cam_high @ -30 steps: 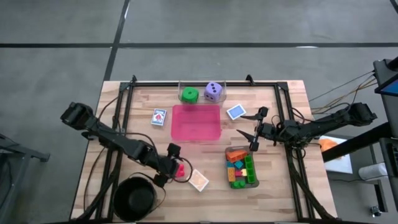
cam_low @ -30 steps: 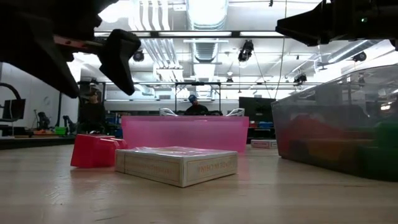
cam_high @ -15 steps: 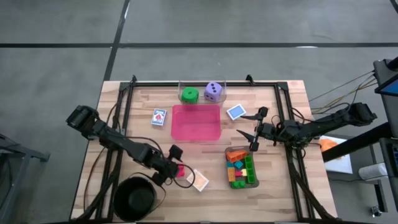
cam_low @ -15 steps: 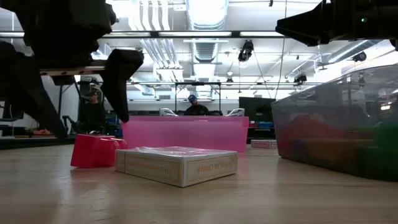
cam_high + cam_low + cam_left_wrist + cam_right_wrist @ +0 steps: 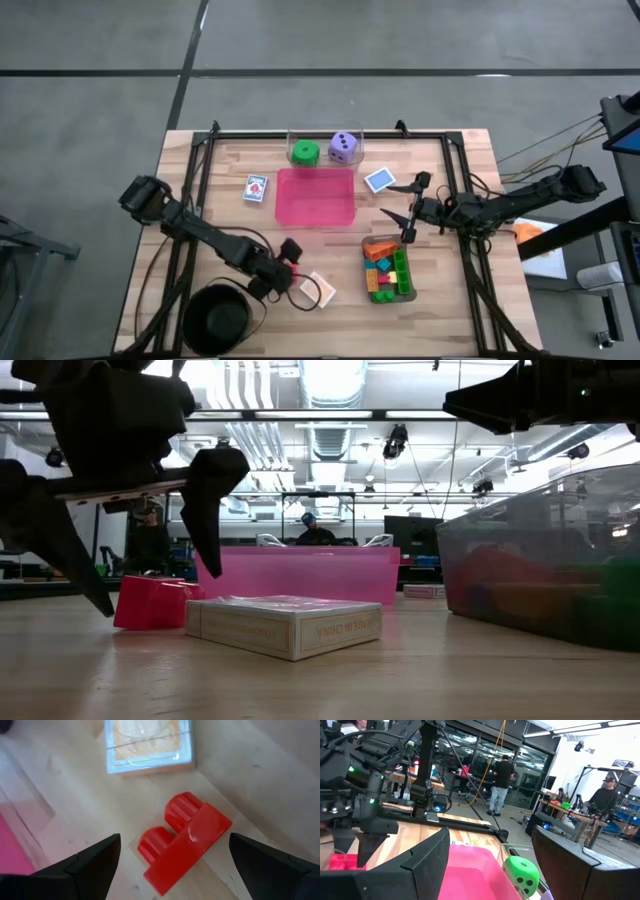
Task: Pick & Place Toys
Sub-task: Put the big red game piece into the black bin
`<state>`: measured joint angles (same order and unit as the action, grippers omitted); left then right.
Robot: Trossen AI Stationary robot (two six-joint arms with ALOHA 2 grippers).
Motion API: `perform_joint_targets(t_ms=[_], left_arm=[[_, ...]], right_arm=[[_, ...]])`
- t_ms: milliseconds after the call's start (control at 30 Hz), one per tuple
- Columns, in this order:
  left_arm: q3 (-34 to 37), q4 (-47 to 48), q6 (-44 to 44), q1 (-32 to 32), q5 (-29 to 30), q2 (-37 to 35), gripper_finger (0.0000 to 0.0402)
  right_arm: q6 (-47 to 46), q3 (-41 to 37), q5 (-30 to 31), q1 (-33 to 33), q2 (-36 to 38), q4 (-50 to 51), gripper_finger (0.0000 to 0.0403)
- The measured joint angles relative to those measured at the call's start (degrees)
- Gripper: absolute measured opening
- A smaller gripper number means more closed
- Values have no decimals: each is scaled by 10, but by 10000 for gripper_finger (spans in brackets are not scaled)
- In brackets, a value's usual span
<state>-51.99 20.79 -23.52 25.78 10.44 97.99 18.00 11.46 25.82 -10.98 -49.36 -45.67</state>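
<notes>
A red brick [image 5: 182,837] with two studs lies on its side on the wood, next to an orange card [image 5: 147,745] that lies flat. My left gripper [image 5: 175,840] is open and slants down over the brick, one finger on each side, with bare wood between fingers and brick. The low view shows the same brick [image 5: 150,603] between those fingers, to the left of the card [image 5: 285,625]. My right gripper [image 5: 405,222] is open and held level above the table, between the pink tray [image 5: 316,197] and the grey tray [image 5: 390,268], holding nothing.
The grey tray holds several coloured bricks. A green die [image 5: 305,152] and a purple die [image 5: 343,147] sit in a clear tray at the far edge. Two blue cards [image 5: 256,188] [image 5: 379,180] flank the pink tray. A black bowl [image 5: 217,317] stands at the near left.
My left gripper has come down toward the red brick and rolled about its own axis, so that its fingers now stand on either side of the brick near the table. It has stayed open. The brick and the orange card have not moved.
</notes>
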Motion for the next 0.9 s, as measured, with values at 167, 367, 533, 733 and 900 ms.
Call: perform_joint_targets(t_ms=[167, 367, 533, 733, 900], left_arm=[[-16, 18, -21, 0, -10, 26, 372], [-21, 28, -22, 0, -12, 38, 370], [-22, 32, -20, 0, -13, 35, 336], [-28, 48, -20, 0, -16, 36, 250], [-34, 65, -22, -1, -5, 37, 173]], right_arm=[[0, 0, 0, 0, 0, 4, 282], [0, 0, 0, 0, 0, 4, 282], [0, 0, 0, 0, 0, 4, 282], [0, 0, 0, 0, 0, 4, 282], [0, 0, 0, 0, 0, 4, 282]])
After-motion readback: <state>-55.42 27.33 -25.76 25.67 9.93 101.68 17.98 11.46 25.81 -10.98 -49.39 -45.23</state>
